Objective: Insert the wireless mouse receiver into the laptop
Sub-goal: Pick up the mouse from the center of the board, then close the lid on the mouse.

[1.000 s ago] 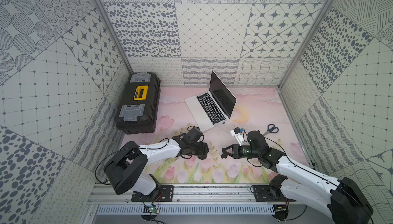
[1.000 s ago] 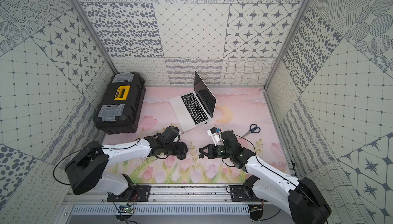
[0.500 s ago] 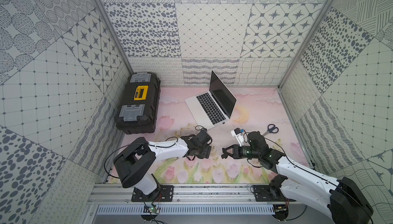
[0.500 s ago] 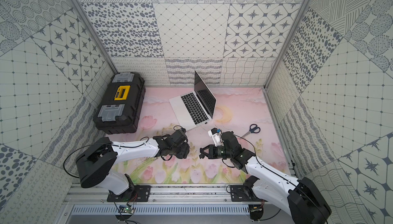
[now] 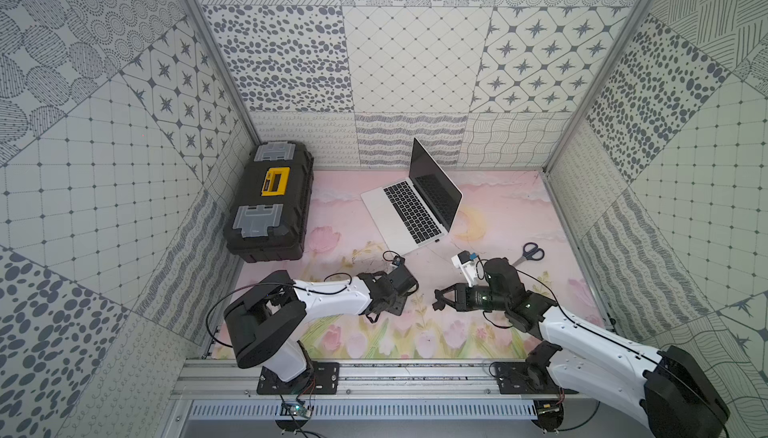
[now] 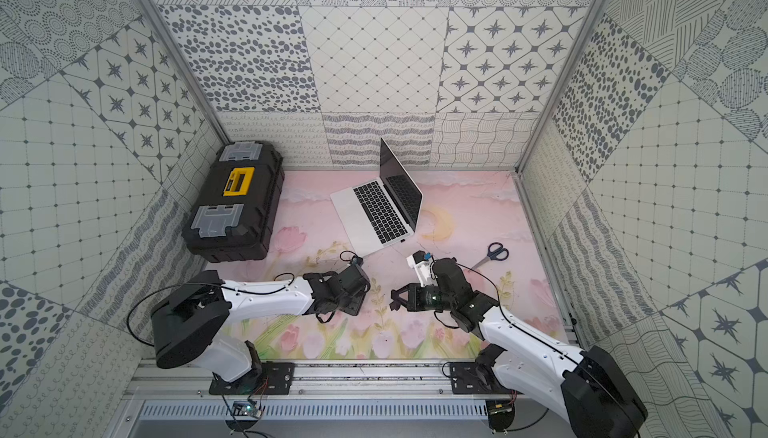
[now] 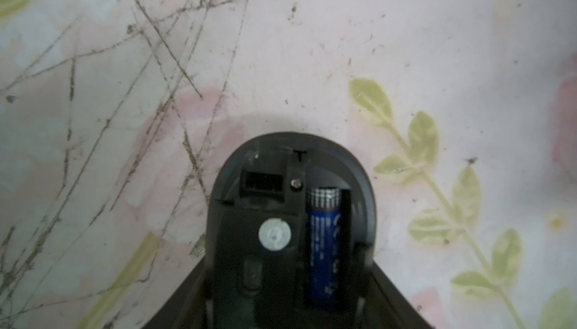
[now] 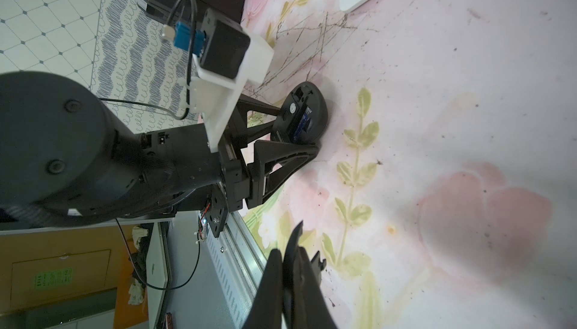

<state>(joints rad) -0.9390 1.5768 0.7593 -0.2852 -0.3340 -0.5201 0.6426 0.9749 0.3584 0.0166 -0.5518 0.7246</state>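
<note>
In both top views one laptop [image 5: 384,217] sits at the centre of the frame on the floral mat [image 5: 498,207]. It is open, its dark screen leaning toward the upper right and its hinge running diagonally. A single tiny black stub that looks like the wireless mouse receiver [image 5: 437,241] shows at the laptop's lower side edge, close to the hinge corner. It sticks out crosswise to that edge, toward the bottom of the frame. It is too small to tell its long axis more exactly, or how deep it sits.

One mouse [image 7: 290,218] lies belly-up in the lower centre under the left arm. Its open underside shows one blue battery [image 7: 323,249] lengthwise beside a dark rectangular pocket [image 7: 262,182]. The left gripper [image 8: 298,130] points down at it, and its two fingers press against the mouse's opposite sides.

The right gripper [image 5: 438,300] hangs low to the right of the left gripper, tips aimed toward it, jaws closed on a thin dark piece. A small dark nub beside its fingers in the right wrist view is too unclear to name.

One black-and-yellow toolbox [image 5: 270,203] stands at centre left against the wall, well apart from the laptop. One pair of scissors [image 5: 528,253] lies right of centre, just beyond the right arm. Between the stub's edge and the two grippers lies floral mat, with the left arm's wrist camera nearest that edge.
</note>
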